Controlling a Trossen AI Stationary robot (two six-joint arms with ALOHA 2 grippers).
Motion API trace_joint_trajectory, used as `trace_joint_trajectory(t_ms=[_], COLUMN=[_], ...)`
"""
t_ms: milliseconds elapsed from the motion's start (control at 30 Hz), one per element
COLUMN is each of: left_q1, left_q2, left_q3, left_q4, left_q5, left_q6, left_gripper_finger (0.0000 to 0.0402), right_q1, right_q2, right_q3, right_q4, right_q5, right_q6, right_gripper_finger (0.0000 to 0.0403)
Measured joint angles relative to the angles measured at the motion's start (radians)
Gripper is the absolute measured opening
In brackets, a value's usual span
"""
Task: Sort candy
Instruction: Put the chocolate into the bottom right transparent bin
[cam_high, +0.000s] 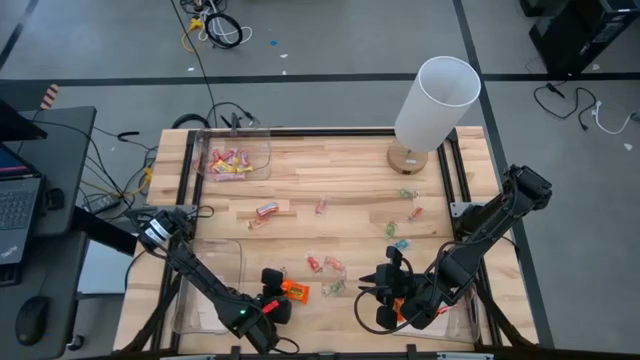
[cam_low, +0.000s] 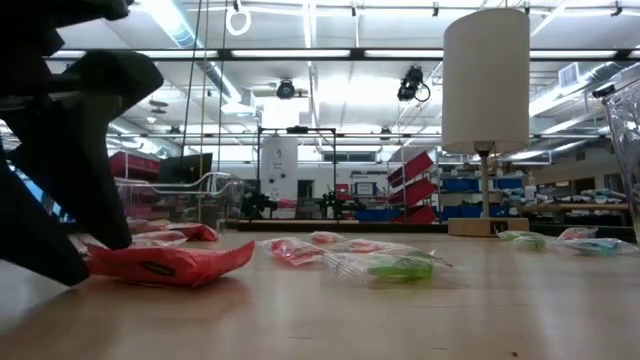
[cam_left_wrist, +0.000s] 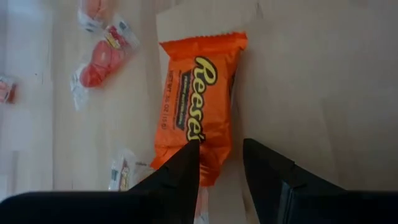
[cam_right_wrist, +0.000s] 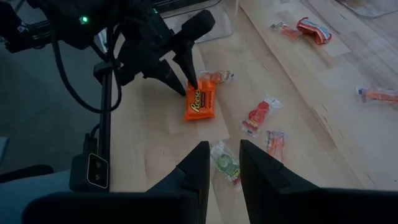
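An orange wrapped candy (cam_left_wrist: 199, 106) lies flat on the wooden table near its front edge (cam_high: 294, 291). My left gripper (cam_left_wrist: 219, 155) stands open at the candy's near end, slanting down, one finger on each side of the wrapper's crimped tail. The right wrist view shows the same fingers (cam_right_wrist: 189, 78) over the orange candy (cam_right_wrist: 200, 102). My right gripper (cam_right_wrist: 219, 155) hangs open above the table at the front right (cam_high: 385, 288), holding nothing. A green candy (cam_right_wrist: 225, 163) lies on the table below it. My left gripper has the orange candy's near end (cam_left_wrist: 208, 171) between its open fingers. One fingertip (cam_left_wrist: 186, 158) overlaps the wrapper's edge. Whether it touches the wrapper, I cannot tell. The candy lies flat on the table.
Red, pink and green candies lie loose around the table's middle (cam_high: 325, 265) (cam_high: 405, 195) (cam_high: 268, 210). A clear bin (cam_high: 250, 150) at the far left holds pink and yellow candy. Another clear bin (cam_high: 205, 290) stands at the front left. A white lamp (cam_high: 435, 100) stands at the far right.
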Motion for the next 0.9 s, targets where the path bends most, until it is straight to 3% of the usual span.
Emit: trace_joint_trajectory(t_ms=[367,500,667,900], left_q1=[0.006,0.006,0.006,0.007], left_q2=[-0.001,-0.002,-0.001,0.0], left_q3=[-0.021,-0.032,-0.033,-0.033], left_q4=[-0.015,0.022,0.038,0.053], left_q5=[-0.005,-0.003,0.007,-0.011], left_q6=[-0.054,-0.044,-0.023,-0.021], left_gripper_finger=[0.012,0.0087,0.0016,0.0002], right_q1=[-0.011,-0.011,-0.011,-0.011], right_q2=[0.0,0.0,0.0,0.0], right_q3=[0.0,0.0,0.0,0.0], right_q4=[0.0,0.0,0.0,0.0], right_q5=[0.0,0.0,0.0,0.0], right_q6=[-0.003,-0.003,-0.005,-0.007], right_gripper_finger=[0.0074,0.0074,0.0074,0.0074])
